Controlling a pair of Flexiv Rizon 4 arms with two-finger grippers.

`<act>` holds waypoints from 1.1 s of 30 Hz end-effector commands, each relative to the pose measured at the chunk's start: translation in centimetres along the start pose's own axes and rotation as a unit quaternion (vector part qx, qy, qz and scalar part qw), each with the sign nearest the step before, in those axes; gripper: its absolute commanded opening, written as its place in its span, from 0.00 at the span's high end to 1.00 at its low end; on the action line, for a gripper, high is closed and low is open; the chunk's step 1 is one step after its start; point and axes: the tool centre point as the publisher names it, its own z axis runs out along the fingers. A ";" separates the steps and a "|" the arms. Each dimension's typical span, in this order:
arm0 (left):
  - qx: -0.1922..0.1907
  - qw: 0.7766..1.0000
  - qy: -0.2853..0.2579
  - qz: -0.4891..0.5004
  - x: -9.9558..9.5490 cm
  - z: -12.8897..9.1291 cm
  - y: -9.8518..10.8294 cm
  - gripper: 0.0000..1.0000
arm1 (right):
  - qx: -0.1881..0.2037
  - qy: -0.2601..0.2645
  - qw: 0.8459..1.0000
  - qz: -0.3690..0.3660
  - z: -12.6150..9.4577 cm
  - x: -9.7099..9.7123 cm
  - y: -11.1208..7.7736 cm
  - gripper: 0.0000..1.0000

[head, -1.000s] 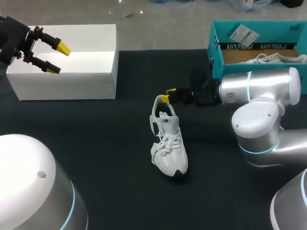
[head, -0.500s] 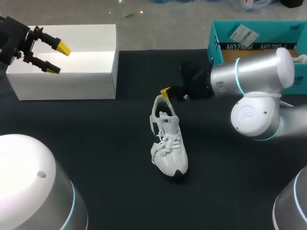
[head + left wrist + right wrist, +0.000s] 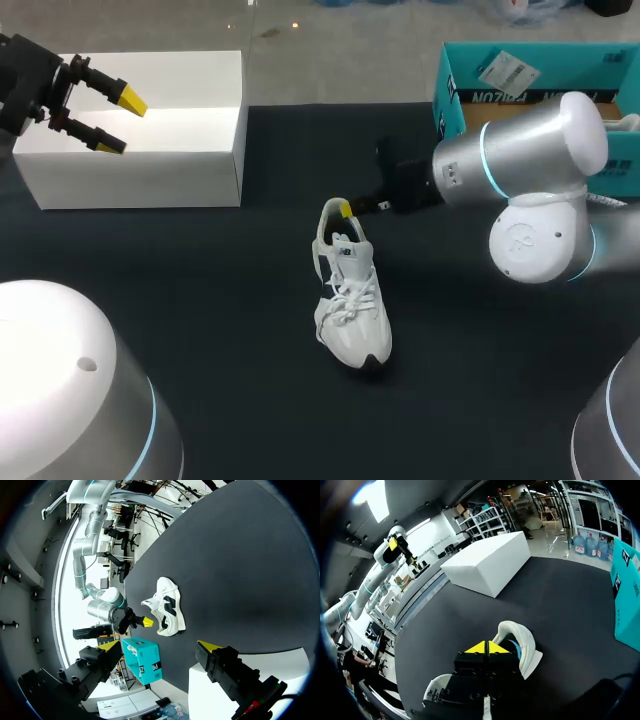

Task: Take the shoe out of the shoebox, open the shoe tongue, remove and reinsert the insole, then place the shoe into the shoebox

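Observation:
A white sneaker with black trim (image 3: pixel 350 290) lies on the black table, toe toward me and heel away. My right gripper (image 3: pixel 346 208) hangs at the heel's rim, shut, its yellow tips pressed together with nothing visible between them. In the right wrist view the gripper (image 3: pixel 484 647) sits just over the sneaker's heel opening (image 3: pixel 520 640). The teal shoebox (image 3: pixel 470 75) stands at the back right with another white shoe (image 3: pixel 570 122) inside. My left gripper (image 3: pixel 120 122) is open, far off above the white box. In the left wrist view the sneaker (image 3: pixel 167 611) is far ahead.
A large white box (image 3: pixel 140 150) stands at the back left of the table, under my left gripper. My right arm's silver elbow (image 3: pixel 535 200) hangs in front of the teal shoebox. Dark table surface (image 3: pixel 220 300) surrounds the sneaker.
My right gripper has shut from partly open, and its tips have dropped slightly onto the sneaker's heel rim while the arm's elbow swung up. The left arm and the sneaker have not moved.

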 end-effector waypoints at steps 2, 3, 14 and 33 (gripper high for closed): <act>0.000 1.000 0.002 0.000 -0.1 0.0 0.0 0.00 | 0.084 -0.257 0.944 0.190 -0.3 0.8 0.3 1.00; 0.000 1.000 0.002 0.000 -0.1 0.0 0.0 0.00 | 0.084 -0.257 0.944 0.190 -0.3 0.8 0.3 1.00; 0.000 1.000 0.002 0.000 -0.1 0.0 0.0 0.00 | 0.083 -0.256 0.945 0.188 0.0 0.7 0.2 1.00; 0.000 1.000 0.002 0.000 -0.1 0.0 0.0 0.00 | 0.109 -0.314 0.931 0.150 2.0 -1.6 -2.0 1.00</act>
